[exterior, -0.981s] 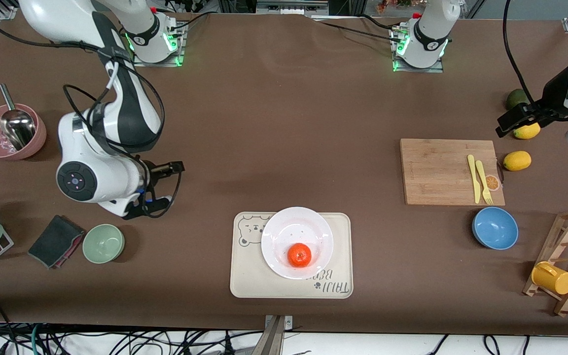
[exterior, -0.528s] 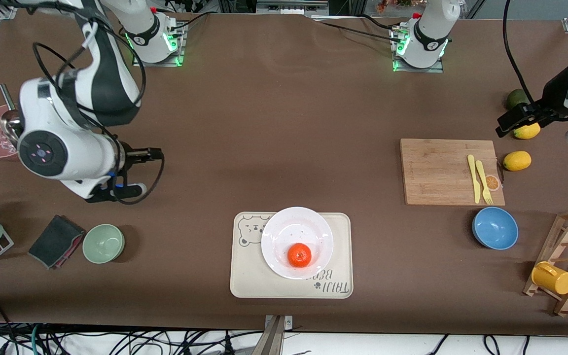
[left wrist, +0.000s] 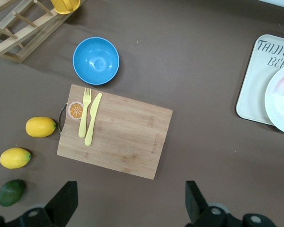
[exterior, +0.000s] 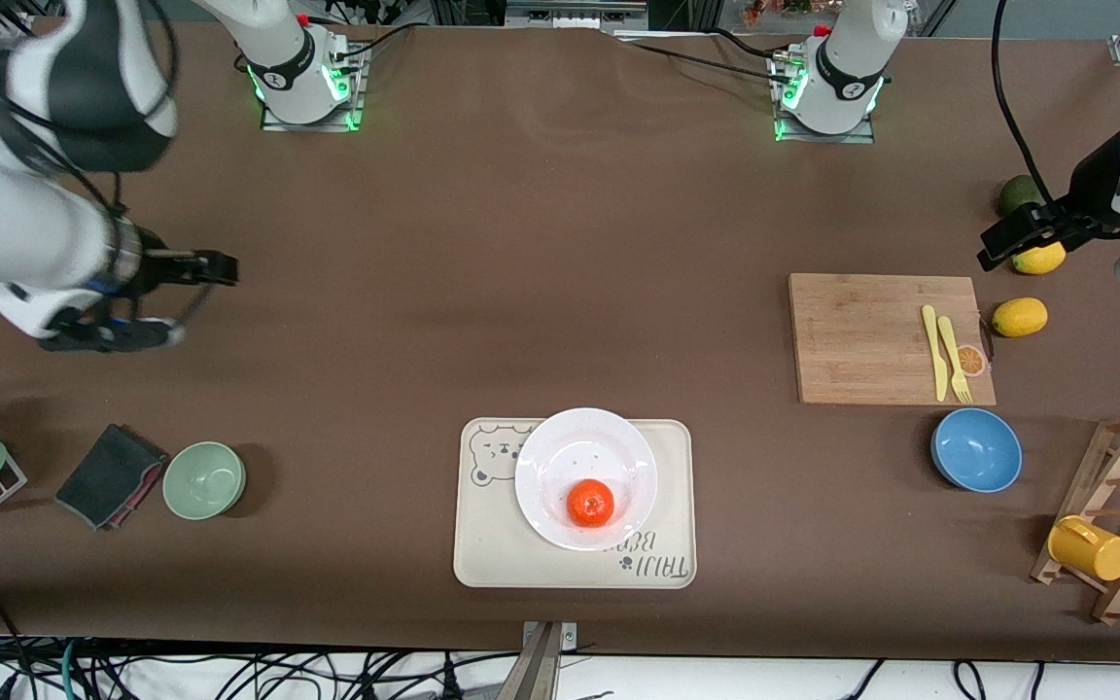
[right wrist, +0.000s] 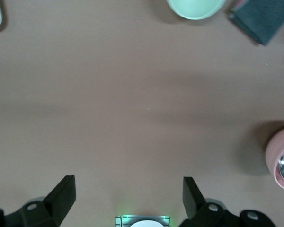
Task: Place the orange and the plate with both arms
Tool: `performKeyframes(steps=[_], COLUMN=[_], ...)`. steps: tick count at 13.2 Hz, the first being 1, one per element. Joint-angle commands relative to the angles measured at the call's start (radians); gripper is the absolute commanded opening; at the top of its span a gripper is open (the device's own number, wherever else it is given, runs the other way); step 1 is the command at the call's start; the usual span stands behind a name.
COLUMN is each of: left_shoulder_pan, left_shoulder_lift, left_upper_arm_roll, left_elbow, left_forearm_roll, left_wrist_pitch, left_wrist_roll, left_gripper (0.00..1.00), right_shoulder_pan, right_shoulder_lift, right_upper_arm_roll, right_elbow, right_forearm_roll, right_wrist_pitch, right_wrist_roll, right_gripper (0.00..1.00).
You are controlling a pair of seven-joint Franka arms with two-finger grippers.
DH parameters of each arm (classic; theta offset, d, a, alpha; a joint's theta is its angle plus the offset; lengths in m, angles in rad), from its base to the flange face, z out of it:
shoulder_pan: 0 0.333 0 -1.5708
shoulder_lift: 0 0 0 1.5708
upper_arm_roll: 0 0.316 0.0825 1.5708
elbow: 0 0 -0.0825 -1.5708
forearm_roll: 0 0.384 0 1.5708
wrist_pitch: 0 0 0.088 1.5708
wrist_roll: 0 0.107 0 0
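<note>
Now | orange (exterior: 590, 504) on plate (exterior: 560, 450), well apart from both tools | left tool (left wrist: 128, 201) released | right tool (right wrist: 128, 196) released

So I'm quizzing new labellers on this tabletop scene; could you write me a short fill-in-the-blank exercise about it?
1. The small round orange fruit sits on the round white glossy ____.
2. That plate rests on the cream rectangular bear-print ____.
3. The yellow plastic fork and knife lie on the wooden cutting ____.
4. Both the left hand and the right hand have their fingers ____.

Missing words: plate; tray; board; open
</note>
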Motion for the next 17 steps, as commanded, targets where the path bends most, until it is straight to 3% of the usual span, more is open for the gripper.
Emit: performKeyframes(steps=[1, 3, 9, 13, 17], left_shoulder_pan=[0.004, 0.004, -0.006, 0.027, 0.032], left_shoulder_lift=[0.01, 0.01, 0.008, 0.011, 0.011], left_upper_arm_roll=[-0.007, -0.007, -0.011, 0.002, -0.033], left_elbow=[0.026, 0.026, 0.026, 0.027, 0.027], left_forearm_roll=[0.03, 0.03, 0.027, 0.026, 0.021], left_wrist_pitch=[-0.021, -0.021, -0.022, -0.047, -0.047], left_wrist_roll=[-0.002, -0.002, -0.004, 0.002, -0.001], left_gripper=[1.0, 1.0, 1.0, 1.0, 1.0], right_shoulder_pan=[-0.112, -0.13, -0.13, -0.126, -0.126], right_shoulder_lift=[-0.139, -0.193, -0.255, -0.232, -0.218], right_upper_arm_roll=[0.037, 0.036, 0.031, 0.031, 0.034], right_elbow=[-0.107, -0.104, -0.145, -0.125, -0.124], right_forearm_roll=[-0.025, -0.075, -0.055, 0.025, 0.019], right_wrist_pitch=[0.043, 0.028, -0.014, 0.018, 0.025], right_wrist_roll=[-0.061, -0.075, -0.055, 0.014, 0.022], right_gripper=[1.0, 1.0, 1.0, 1.0, 1.0])
